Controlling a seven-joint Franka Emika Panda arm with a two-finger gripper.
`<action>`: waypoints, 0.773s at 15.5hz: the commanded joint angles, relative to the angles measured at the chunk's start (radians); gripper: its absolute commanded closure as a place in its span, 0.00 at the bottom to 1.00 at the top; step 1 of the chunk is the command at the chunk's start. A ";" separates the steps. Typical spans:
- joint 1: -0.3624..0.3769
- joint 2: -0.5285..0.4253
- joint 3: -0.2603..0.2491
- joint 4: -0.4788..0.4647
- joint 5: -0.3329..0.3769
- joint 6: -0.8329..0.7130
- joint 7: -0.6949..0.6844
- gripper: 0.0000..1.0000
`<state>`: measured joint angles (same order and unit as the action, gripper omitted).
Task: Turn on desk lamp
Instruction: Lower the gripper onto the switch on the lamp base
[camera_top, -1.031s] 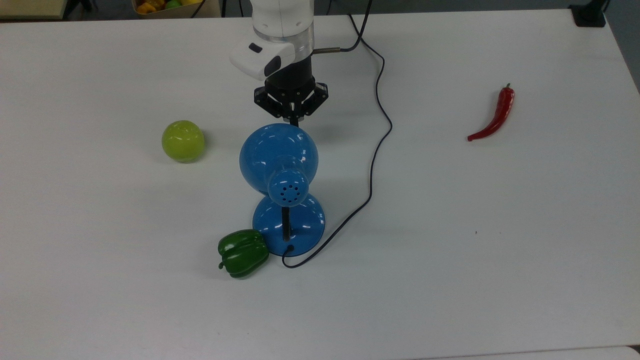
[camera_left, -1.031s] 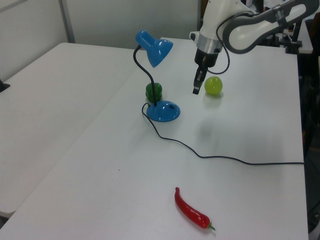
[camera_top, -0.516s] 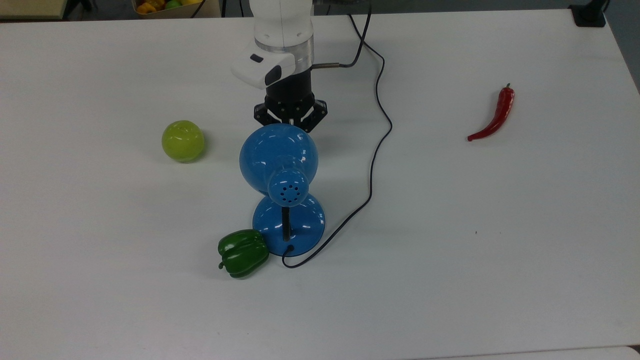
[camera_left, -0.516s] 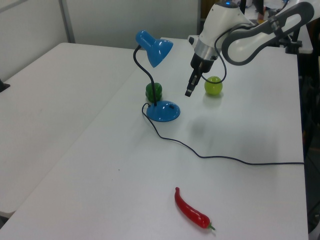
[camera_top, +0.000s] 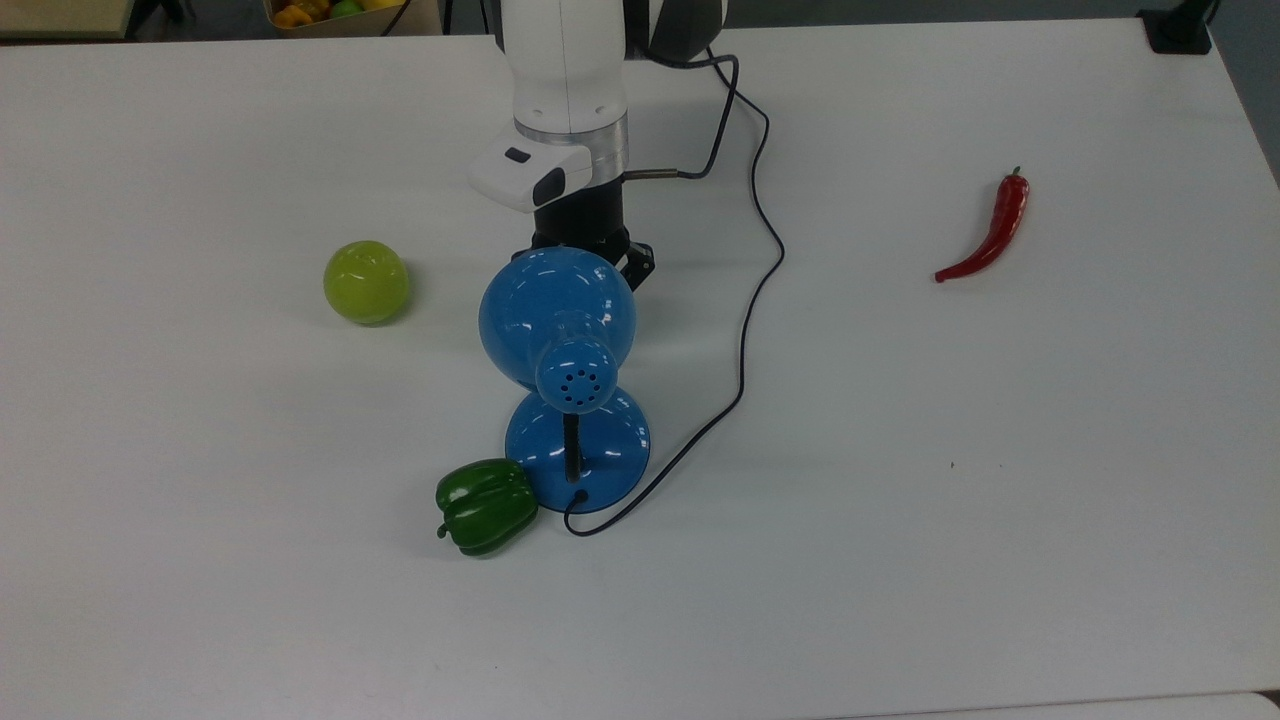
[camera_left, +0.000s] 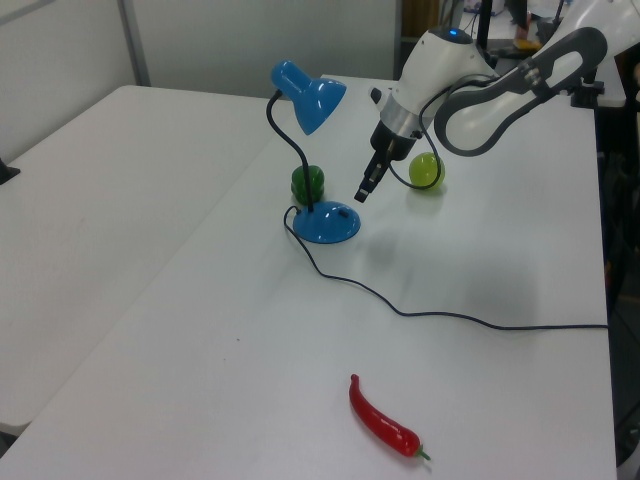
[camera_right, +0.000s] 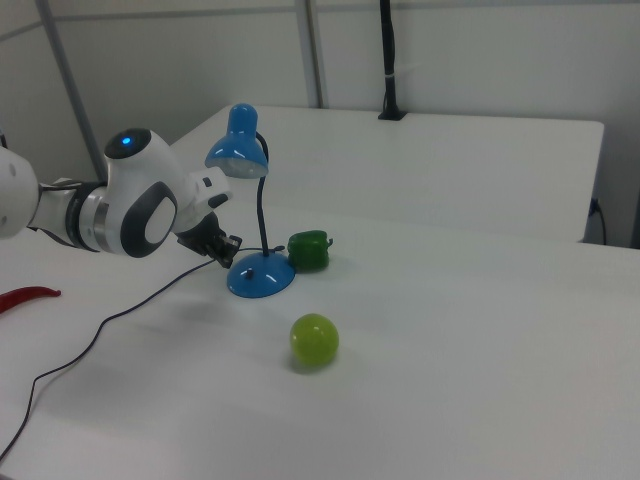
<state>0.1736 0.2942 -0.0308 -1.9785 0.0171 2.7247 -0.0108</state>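
The desk lamp is glossy blue, with its dome shade (camera_top: 556, 318) held up on a bent black neck over a round base (camera_top: 600, 450). In the left view the shade (camera_left: 308, 95) hangs above the base (camera_left: 326, 224). My gripper (camera_left: 362, 193) is shut, tilted, with its tip just above the base's right edge in the left view. In the right view the gripper (camera_right: 226, 251) sits close to the left of the base (camera_right: 260, 278). From the top view the shade covers the fingertips and the white wrist (camera_top: 560, 170) shows behind it. A thin dark cord (camera_top: 745, 330) runs off from the base.
A green bell pepper (camera_top: 485, 505) rests against the lamp base. A yellow-green apple (camera_top: 366, 282) lies at the top view's left, a red chili (camera_top: 990, 235) far at the top view's right. The lamp cord loops across the white table (camera_top: 950, 520) beside the arm.
The gripper has moved down and toward the lamp base, sliding under the shade in the top view. The lamp, pepper, apple and chili have stayed put.
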 joint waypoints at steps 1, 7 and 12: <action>0.004 0.029 -0.012 -0.003 -0.022 0.085 0.031 1.00; 0.001 0.077 -0.017 0.020 -0.022 0.133 0.031 1.00; -0.003 0.115 -0.018 0.056 -0.036 0.135 0.031 1.00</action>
<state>0.1672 0.3746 -0.0391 -1.9565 0.0104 2.8398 -0.0108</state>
